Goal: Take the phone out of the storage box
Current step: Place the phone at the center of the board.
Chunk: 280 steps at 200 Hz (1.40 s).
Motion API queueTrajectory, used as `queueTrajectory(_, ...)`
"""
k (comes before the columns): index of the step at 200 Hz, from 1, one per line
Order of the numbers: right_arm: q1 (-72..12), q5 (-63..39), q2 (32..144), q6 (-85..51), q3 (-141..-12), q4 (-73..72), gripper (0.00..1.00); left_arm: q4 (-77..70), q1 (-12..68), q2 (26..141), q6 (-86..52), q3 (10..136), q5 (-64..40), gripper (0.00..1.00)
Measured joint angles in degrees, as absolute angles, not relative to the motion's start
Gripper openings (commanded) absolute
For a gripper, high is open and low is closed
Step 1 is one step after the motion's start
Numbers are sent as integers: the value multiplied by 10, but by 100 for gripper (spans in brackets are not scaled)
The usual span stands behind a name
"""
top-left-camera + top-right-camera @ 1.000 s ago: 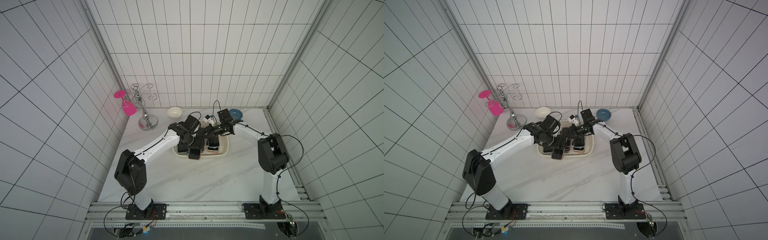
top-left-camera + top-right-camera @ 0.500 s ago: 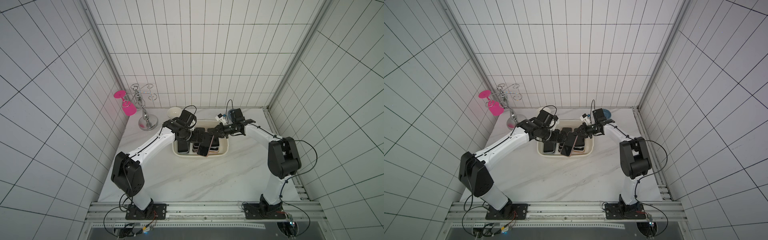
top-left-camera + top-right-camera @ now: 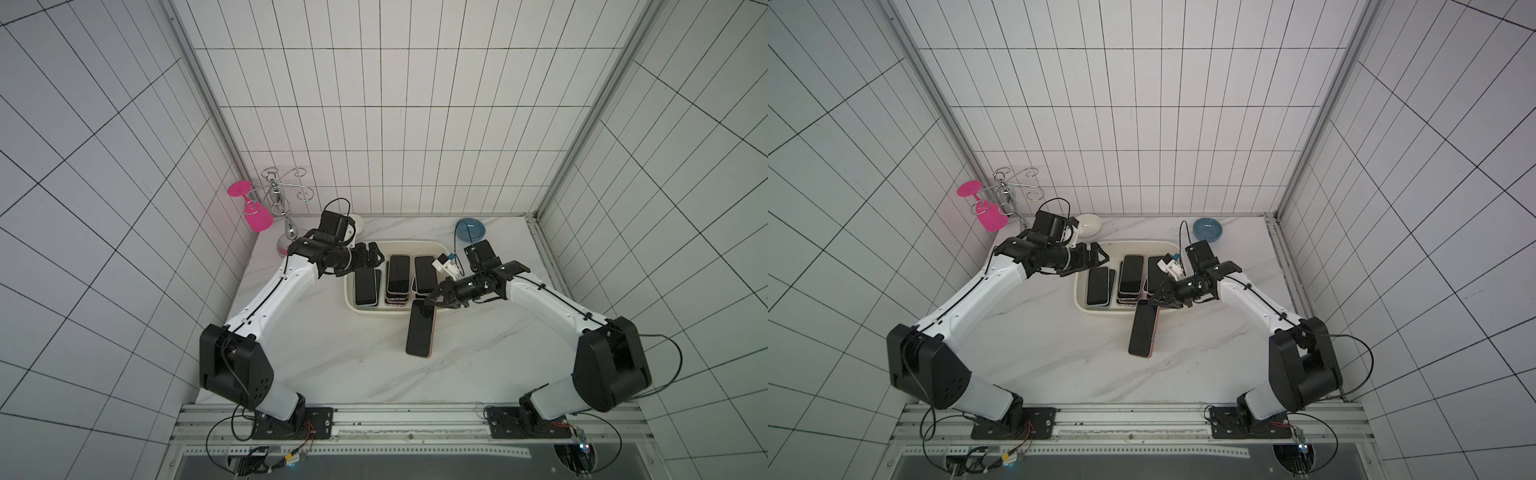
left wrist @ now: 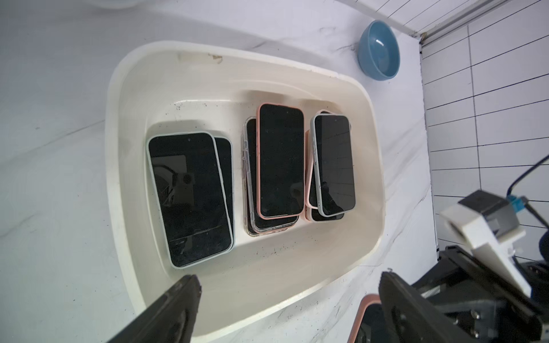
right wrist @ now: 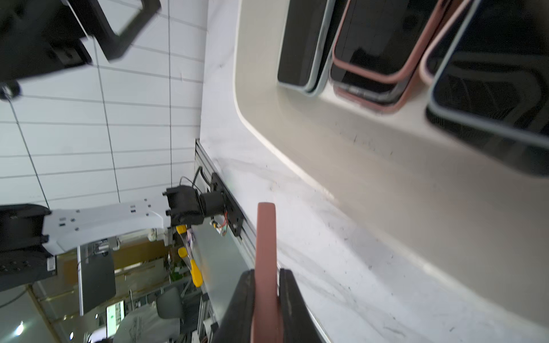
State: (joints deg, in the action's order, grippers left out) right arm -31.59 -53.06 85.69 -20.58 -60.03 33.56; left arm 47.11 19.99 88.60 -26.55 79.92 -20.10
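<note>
Now the right gripper [image 3: 433, 300] is closed on the upper end of a phone [image 3: 420, 332] [image 3: 1144, 328] with a pink case; in the right wrist view its two fingers [image 5: 243, 300] press the thin pink edge from both sides. This phone is outside the storage box [image 3: 409, 247]: in both top views it hangs in front of the near rim, above the marble table [image 3: 332, 365], with the dark screen facing up toward the camera. Only its upper end overlaps the near rim of the box. Whether the lower end touches the table, I cannot tell.

The left gripper [image 3: 375, 259] stands over the far left corner of the box, and its jaws are wide open with nothing between them; in the left wrist view the two dark fingers [image 4: 175, 311] are far apart.

Inside the box more phones lie in three groups, all screen up: a pair [image 4: 190, 196] with pale cases on the left, a middle stack [image 4: 280, 160] with a pink case on top, and a right stack [image 4: 334, 163] with a pale grey case on top.

A blue bowl [image 3: 471, 230] sits behind the box near the far right corner of the table, a white bowl [image 3: 1090, 224] sits behind the left arm's wrist, and a pink glass [image 3: 257, 216] hangs upside down on a metal rack [image 3: 279, 195] at the far left
</note>
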Motion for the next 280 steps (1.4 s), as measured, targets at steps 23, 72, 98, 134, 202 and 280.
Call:
queueTrajectory(23, -367, -502, 857, -204, -564, 343, 0, 476, 208, 914, -265, 799, -191, 98)
queueTrajectory(72, -412, -484, 893, -227, -545, 298, 0, 474, 226, 920, -266, 799, -177, 98)
queueTrajectory(98, -413, -476, 936, -240, -541, 262, 0, 473, 232, 920, -266, 797, -170, 98)
queueTrajectory(134, -413, -473, 966, -251, -531, 235, 0, 472, 235, 920, -266, 786, -162, 98)
queueTrajectory(202, -389, -489, 974, -257, -508, 205, 18, 473, 236, 931, -266, 784, -147, 98)
queueTrajectory(280, -341, -502, 970, -241, -482, 170, 45, 473, 241, 968, -266, 783, -127, 98)
